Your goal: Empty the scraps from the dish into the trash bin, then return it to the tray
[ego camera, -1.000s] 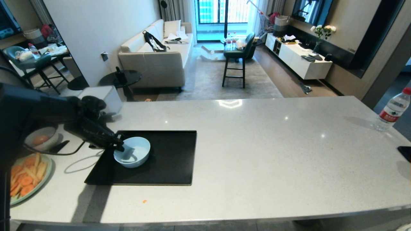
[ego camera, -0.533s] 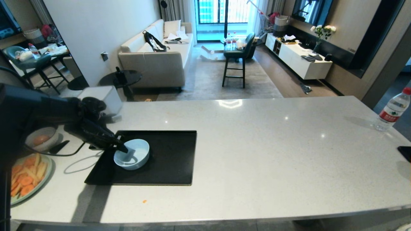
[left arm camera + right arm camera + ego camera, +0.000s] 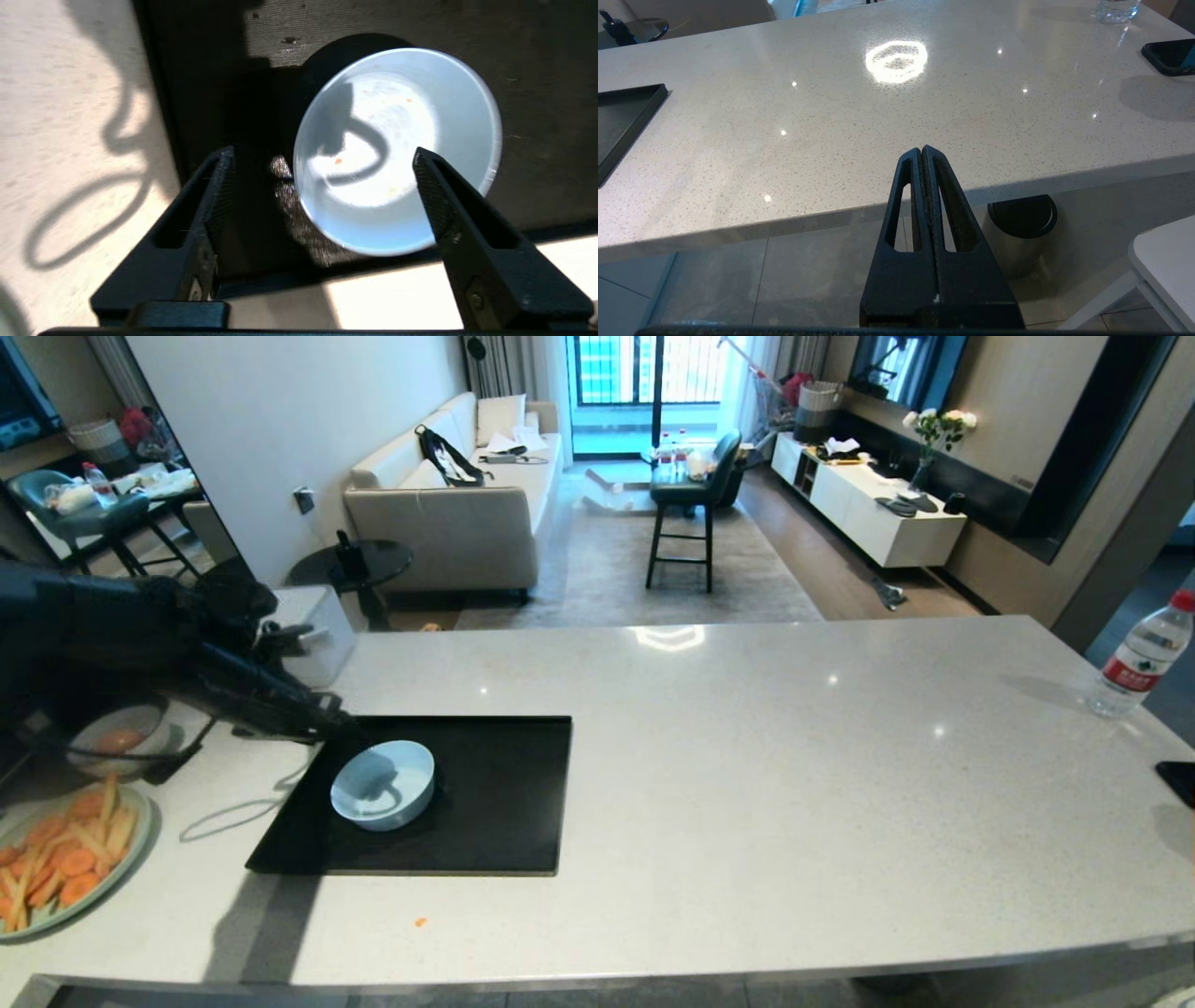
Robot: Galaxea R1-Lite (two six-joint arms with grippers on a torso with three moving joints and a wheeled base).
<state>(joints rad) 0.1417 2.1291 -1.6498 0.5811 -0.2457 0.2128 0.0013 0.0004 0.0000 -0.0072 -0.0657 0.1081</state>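
Dish (image 3: 383, 785) near tray (image 3: 504, 821) edge

Left hand (image 3: 322, 158) raised, fingers spread wide, empty; right hand (image 3: 922, 154) parked higher, fingers pressed together.

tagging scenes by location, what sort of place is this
Most likely a home: an open-plan flat, seen across a pale stone counter, with a beige sofa and a white media cabinet in the living area behind.

The small pale blue-white dish (image 3: 383, 784) sits upright on the left part of the flat black tray (image 3: 504, 803), glossy and empty but for a few tiny orange specks (image 3: 338, 161) inside.
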